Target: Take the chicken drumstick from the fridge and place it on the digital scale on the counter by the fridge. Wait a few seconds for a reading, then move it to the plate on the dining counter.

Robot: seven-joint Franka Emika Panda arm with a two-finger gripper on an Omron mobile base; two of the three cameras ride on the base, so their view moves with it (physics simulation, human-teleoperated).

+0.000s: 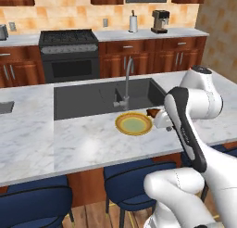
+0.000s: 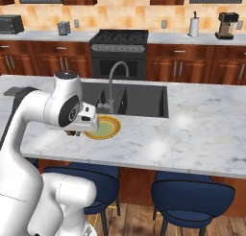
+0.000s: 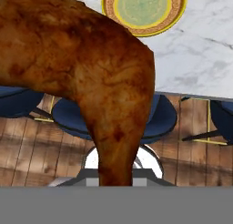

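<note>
One item is held: the tool (image 1: 159, 117) is pinching the chicken drumstick (image 3: 91, 82), just short of the plate (image 1: 134, 123) on the bench (image 1: 69, 139). Risk: releasing before the tool reaches the plate would likely drop it onto the bench or stools (image 3: 159, 118).

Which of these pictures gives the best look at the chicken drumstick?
The hand view: the chicken drumstick looms large there, brown and glossy, in front of the plate. The left base view shows just a small brown tip beside the arm. In the right base view the arm hides it.
</note>
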